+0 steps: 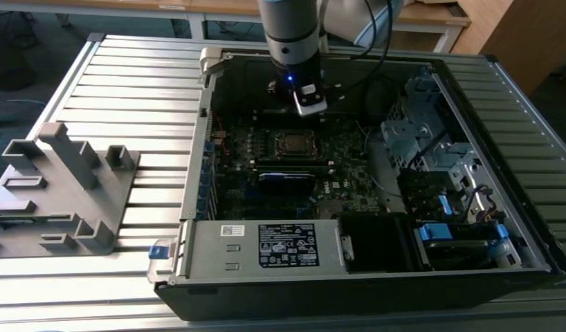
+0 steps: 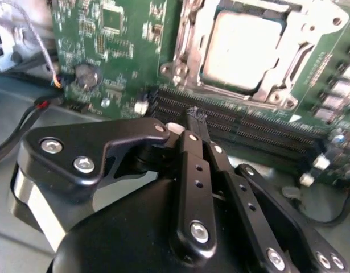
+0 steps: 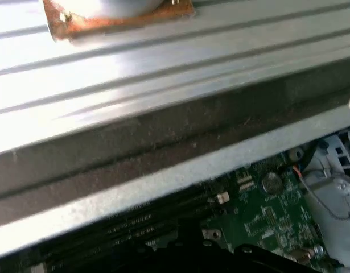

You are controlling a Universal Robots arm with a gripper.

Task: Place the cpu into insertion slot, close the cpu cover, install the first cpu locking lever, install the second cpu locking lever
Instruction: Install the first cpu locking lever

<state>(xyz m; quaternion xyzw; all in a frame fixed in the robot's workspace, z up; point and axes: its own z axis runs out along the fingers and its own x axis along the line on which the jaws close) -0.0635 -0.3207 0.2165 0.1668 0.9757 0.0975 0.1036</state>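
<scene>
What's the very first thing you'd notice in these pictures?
An open computer case lies on a ribbed metal table, its green motherboard showing. The robot's gripper reaches down inside, fingers shut on nothing, beside the cpu, which sits under its shiny cpu cover.

A ribbed grey metal table fills most of the exterior view, its slats catching uneven light. Beyond its far edge stand wooden desks with pale tops and white legs, and a wooden cabinet rises at the far right of the exterior view. A patch of grey floor shows at the far left, with a dark shape resting on it. On the table's left sits a grey plastic fixture with upright posts.
</scene>
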